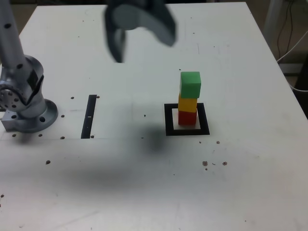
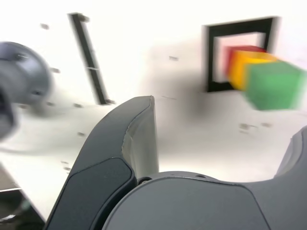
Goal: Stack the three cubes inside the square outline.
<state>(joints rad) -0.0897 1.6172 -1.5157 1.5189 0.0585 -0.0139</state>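
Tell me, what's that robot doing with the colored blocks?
The robot arm has nothing in its tool, which hangs open in the air, away from the blocks. The three cubes stand in one tower: the red cube at the bottom, the yellow cube in the middle and the green cube on top. The tower sits inside the square outline on the white table. The stacking looks done.
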